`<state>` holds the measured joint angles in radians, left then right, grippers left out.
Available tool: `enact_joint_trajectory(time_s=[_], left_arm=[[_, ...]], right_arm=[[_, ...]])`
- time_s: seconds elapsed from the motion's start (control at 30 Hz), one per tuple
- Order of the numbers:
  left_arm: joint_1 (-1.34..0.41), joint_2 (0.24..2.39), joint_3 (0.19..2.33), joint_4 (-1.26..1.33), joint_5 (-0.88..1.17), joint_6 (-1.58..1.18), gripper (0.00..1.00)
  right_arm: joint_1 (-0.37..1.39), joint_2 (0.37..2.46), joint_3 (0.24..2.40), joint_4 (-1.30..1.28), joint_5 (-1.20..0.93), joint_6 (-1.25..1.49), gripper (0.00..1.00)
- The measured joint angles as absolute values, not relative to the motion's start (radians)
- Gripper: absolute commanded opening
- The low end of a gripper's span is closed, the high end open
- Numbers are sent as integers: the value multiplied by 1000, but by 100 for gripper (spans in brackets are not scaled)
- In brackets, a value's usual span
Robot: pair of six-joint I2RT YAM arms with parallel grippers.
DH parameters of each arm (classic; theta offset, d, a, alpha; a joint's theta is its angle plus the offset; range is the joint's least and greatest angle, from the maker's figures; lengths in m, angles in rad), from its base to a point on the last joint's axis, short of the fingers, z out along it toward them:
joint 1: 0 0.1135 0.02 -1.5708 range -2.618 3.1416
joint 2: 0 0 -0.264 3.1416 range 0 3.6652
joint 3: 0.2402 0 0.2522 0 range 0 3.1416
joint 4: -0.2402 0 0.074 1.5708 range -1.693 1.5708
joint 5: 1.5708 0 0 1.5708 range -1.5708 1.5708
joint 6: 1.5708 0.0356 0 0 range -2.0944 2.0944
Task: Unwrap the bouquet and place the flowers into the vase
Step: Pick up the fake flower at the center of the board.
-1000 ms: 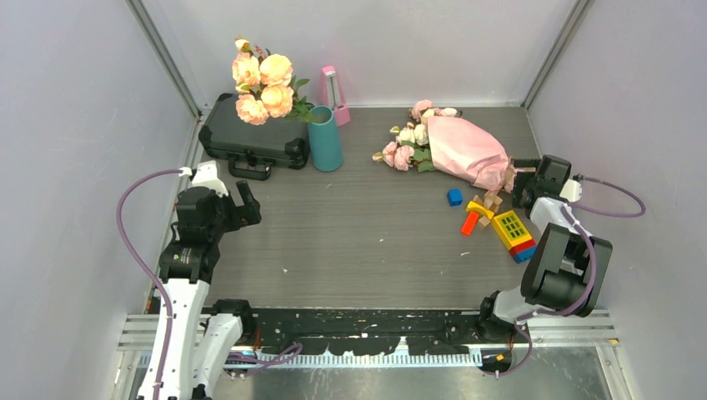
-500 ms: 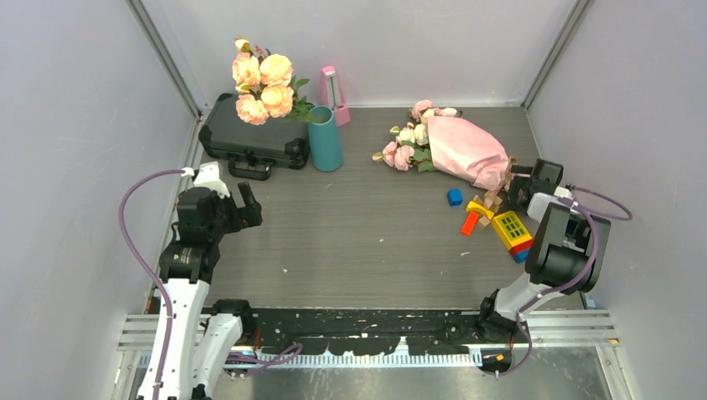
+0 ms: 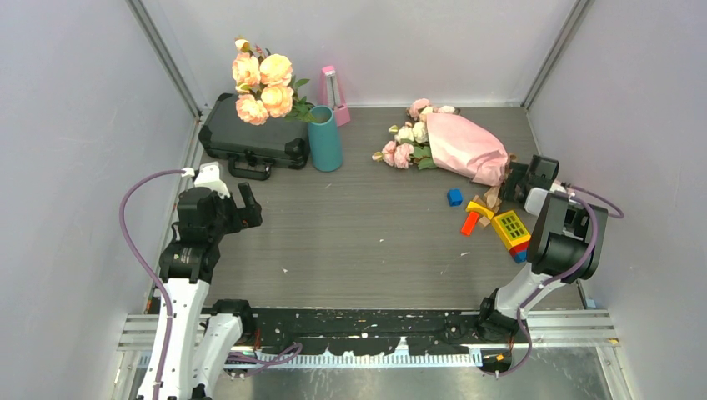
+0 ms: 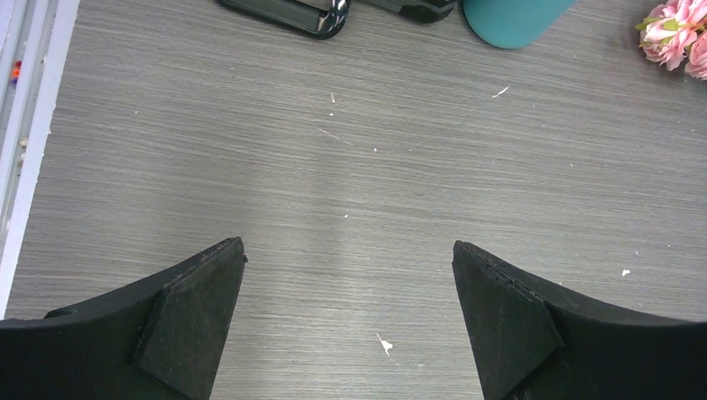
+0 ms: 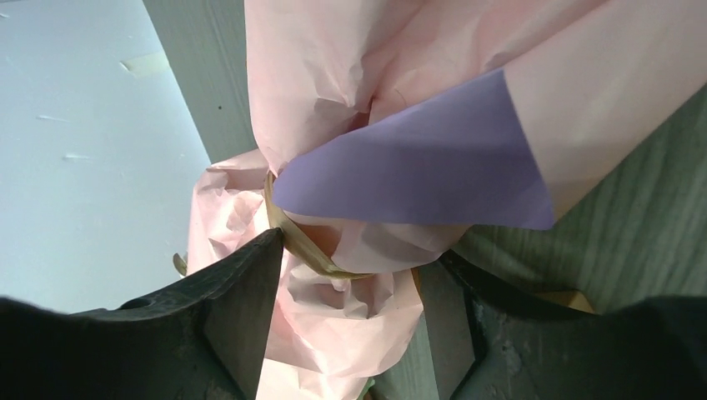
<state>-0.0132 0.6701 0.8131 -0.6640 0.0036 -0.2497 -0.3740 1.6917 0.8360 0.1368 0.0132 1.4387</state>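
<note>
The bouquet (image 3: 467, 148) lies on its side at the back right, wrapped in pink-lilac paper (image 5: 400, 92). Its flowers (image 3: 408, 142) point left, and a few blooms (image 4: 675, 33) show at the left wrist view's top right corner. My right gripper (image 3: 510, 177) is open and straddles the tied end (image 5: 358, 250). One finger touches the paper by the tan ribbon (image 5: 304, 242), while a strip of table shows before the other finger. The teal vase (image 3: 325, 137) stands upright at the back left, its base (image 4: 513, 12) in the left wrist view. My left gripper (image 3: 243, 202) hangs open over bare table (image 4: 348, 246).
A black case (image 3: 250, 137) sits beside the vase of big peach roses, and a pink metronome (image 3: 333, 96) stands behind it. A blue block (image 3: 454, 197) and coloured toy bricks (image 3: 508, 229) lie just in front of the bouquet. Walls close in on both sides.
My right gripper has advanced onto the bouquet's tied end and its jaws have narrowed around it. The bouquet shifted slightly toward the back. The left arm has stayed still.
</note>
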Motion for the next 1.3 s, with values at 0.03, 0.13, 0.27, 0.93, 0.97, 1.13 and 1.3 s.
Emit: enact_joint_trajectory(time_s=[0.03,0.13,0.27,0.93,0.97,1.13,1.3], left_arm=[[-13,670,813,-664,4,-250,98],[-13,670,813,-664,4,-250,98],[-13,670,813,-664,4,-250,98],[-13,670,813,-664,-6,-250,98],[-13,670,813,-664,-8,-250,98],[-13,670,813,-664,-14,-249,98],[-13,669,813,-664,-17,-249,98]], right_arm=[[-374,1695,842,138,13,1444,65],[-372,1708,859,146,13,1455,65],[-368,1731,880,152,15,1465,68],[-361,1907,1022,165,59,1475,47],[-361,1912,1024,173,62,1473,42],[-361,1912,1023,210,76,1470,33],[-361,1866,1004,209,83,1462,22]])
